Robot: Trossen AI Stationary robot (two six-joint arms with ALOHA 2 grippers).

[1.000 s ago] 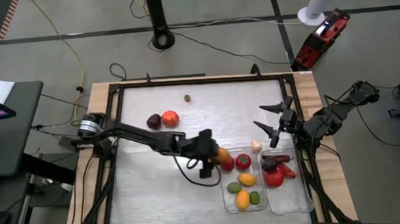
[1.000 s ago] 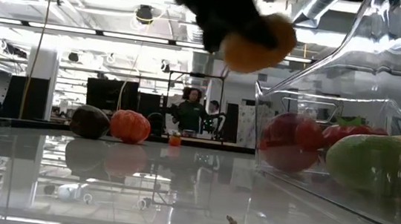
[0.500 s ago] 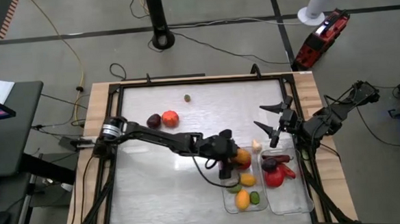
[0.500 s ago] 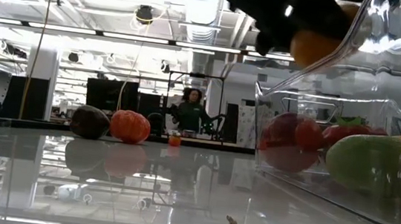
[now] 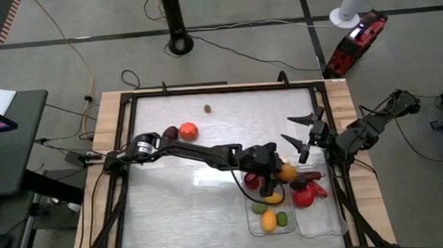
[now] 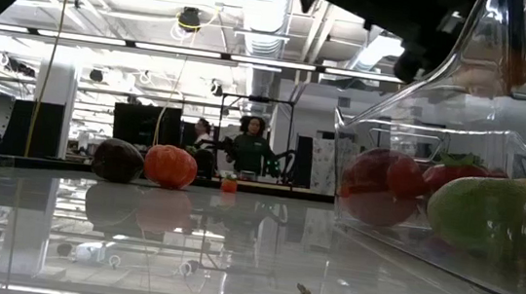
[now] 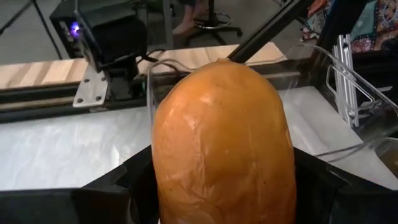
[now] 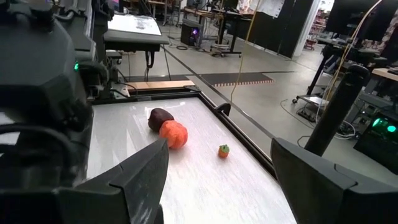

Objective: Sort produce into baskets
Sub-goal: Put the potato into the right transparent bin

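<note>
My left gripper [image 5: 282, 174] is shut on an orange fruit [image 7: 221, 143] and hangs over the far ends of the two clear bins, about where the left bin [image 5: 250, 213] and the right bin [image 5: 334, 217] meet. The left bin holds red, yellow, green and orange pieces. The right bin holds red and dark ones [image 5: 305, 194]. My right gripper [image 5: 296, 131] is open and empty, just beyond the bins near the table's right edge. A dark purple fruit [image 5: 171, 133], a red-orange one [image 5: 188, 130] and a small piece [image 5: 207, 108] lie on the table. My left gripper pinches the orange fruit by its two opposite sides [image 7: 163, 168] between the two fingers [image 7: 124, 186]. The fingers come from the table's left. The fruit's rounded end [image 5: 288, 172] sticks out past the fingertips. The fruit is lifted clear, above the bins.
The table has a raised black frame [image 5: 220, 89] all round. The dark purple fruit [image 6: 118, 160], the red-orange one [image 6: 171, 166] and the small one [image 6: 229, 185] stand at the far left. A bare white surface [image 5: 180, 210] lies left of the bins. People show in the room behind.
My left gripper has gone toward the table's right edge with the orange fruit, from left of the bins to above their far ends. The fruit has stayed in the hold, clear of the table. My right gripper has kept still.
</note>
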